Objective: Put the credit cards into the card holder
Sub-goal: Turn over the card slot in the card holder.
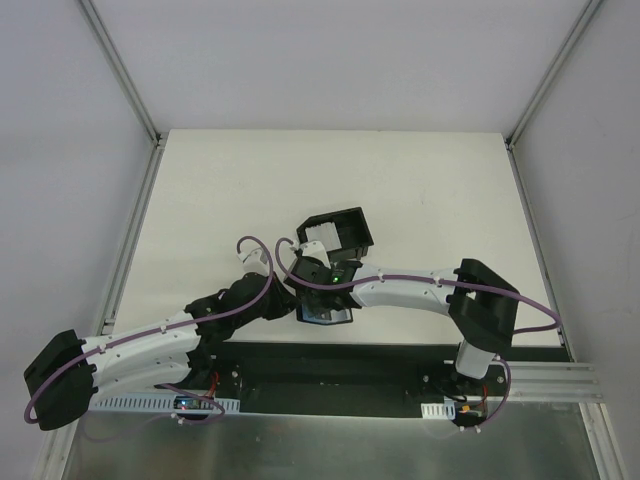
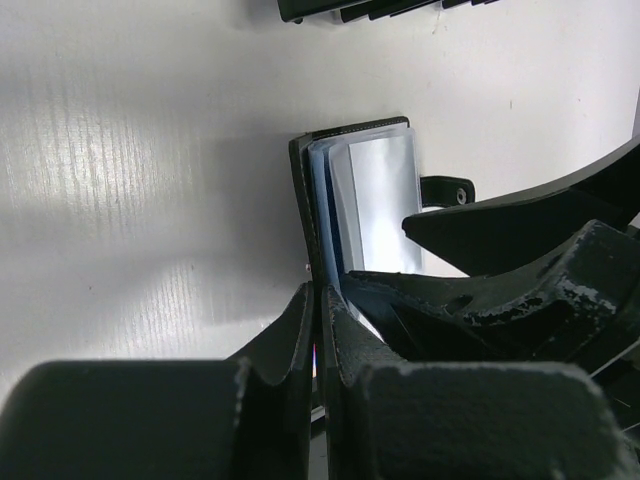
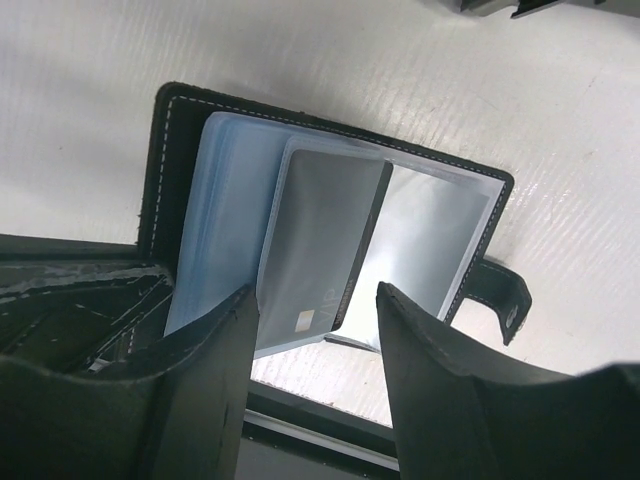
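Low centre in the top view, the left gripper [image 2: 318, 300] is clamped on the black edge of the open card holder [image 3: 172, 140]. The right gripper [image 3: 315, 298] has its jaws apart, astride 1 credit card [image 3: 322, 235] on the holder's bluish sleeves. Just above, pale cards [image 1: 320, 236] sit in a black box [image 1: 352, 222].

Card holder [image 1: 325, 312] lies open on table [image 1: 420, 200] by near edge, directly before box [image 1: 345, 222]. Credit cards [image 1: 318, 236] in box. 1 card [image 3: 325, 245] on holder's inner sleeves, possibly part-tucked. Left gripper [image 2: 318, 300] at holder's left edge; right gripper [image 3: 315, 310] straddles card.
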Action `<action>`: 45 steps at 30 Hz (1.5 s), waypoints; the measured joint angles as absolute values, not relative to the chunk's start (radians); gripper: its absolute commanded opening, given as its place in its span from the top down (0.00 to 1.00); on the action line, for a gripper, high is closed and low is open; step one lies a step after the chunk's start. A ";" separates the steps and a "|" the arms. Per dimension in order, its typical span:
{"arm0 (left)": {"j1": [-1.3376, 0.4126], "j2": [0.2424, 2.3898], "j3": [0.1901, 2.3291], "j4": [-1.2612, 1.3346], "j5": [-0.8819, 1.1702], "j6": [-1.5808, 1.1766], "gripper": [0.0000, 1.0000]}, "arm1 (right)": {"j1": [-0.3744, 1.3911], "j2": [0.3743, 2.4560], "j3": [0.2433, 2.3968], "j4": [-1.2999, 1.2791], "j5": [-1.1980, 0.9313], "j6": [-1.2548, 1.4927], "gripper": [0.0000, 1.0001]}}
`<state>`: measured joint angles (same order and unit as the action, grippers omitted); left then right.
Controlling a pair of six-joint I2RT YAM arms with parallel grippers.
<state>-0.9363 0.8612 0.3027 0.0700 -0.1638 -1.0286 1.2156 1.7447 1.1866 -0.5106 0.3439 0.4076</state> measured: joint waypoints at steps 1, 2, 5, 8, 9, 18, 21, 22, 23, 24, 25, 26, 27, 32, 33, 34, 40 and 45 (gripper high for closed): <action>-0.936 0.861 0.303 0.070 -0.164 -1.029 1.00 | 1.216 1.745 1.187 -0.514 0.349 0.408 0.48; -0.936 0.861 0.303 0.070 -0.164 -1.029 1.00 | 1.216 1.745 1.188 -0.516 0.353 0.409 0.48; -0.936 0.861 0.303 0.070 -0.164 -1.029 1.00 | 1.217 1.744 1.190 -0.529 0.366 0.410 0.48; -0.936 0.861 0.303 0.070 -0.164 -1.029 1.00 | 1.218 1.742 1.190 -0.540 0.381 0.411 0.48; -0.936 0.861 0.303 0.070 -0.164 -1.029 1.00 | 1.219 1.740 1.190 -0.545 0.385 0.411 0.48; -0.936 0.861 0.300 0.071 -0.164 -1.031 1.00 | 1.217 1.677 1.183 -0.591 0.431 0.411 0.49; -0.936 0.861 0.296 0.071 -0.165 -1.034 1.00 | 1.213 1.664 1.170 -0.597 0.438 0.411 0.49; -0.936 0.861 0.295 0.071 -0.165 -1.034 1.00 | 1.210 1.659 1.163 -0.597 0.439 0.413 0.49; -0.936 0.861 0.295 0.071 -0.165 -1.034 1.00 | 1.208 1.653 1.154 -0.596 0.441 0.415 0.49; -0.936 0.861 0.295 0.071 -0.165 -1.035 1.00 | 1.205 1.644 1.144 -0.596 0.443 0.419 0.49; -0.936 0.861 0.295 0.071 -0.165 -1.036 1.00 | 1.202 1.634 1.131 -0.594 0.447 0.422 0.49; -0.936 0.861 0.294 0.071 -0.165 -1.037 1.00 | 1.200 1.623 1.118 -0.593 0.451 0.427 0.49; -0.936 0.861 0.293 0.072 -0.165 -1.037 1.00 | 1.196 1.609 1.101 -0.594 0.455 0.430 0.49; -0.936 0.864 0.271 0.075 -0.166 -1.047 1.00 | 1.174 1.562 1.006 -0.604 0.457 0.455 0.48; -0.936 0.866 0.267 0.075 -0.166 -1.049 1.00 | 1.168 1.549 0.986 -0.610 0.457 0.461 0.48; -0.936 0.868 0.263 0.074 -0.166 -1.054 1.00 | 1.165 1.538 0.974 -0.613 0.456 0.462 0.48; -0.936 0.885 0.251 0.075 -0.170 -1.064 1.00 | 1.157 1.457 0.958 -0.567 0.418 0.454 0.52; -0.936 0.901 0.250 0.076 -0.178 -1.068 1.00 | 1.148 1.466 0.959 -0.432 0.317 0.432 0.59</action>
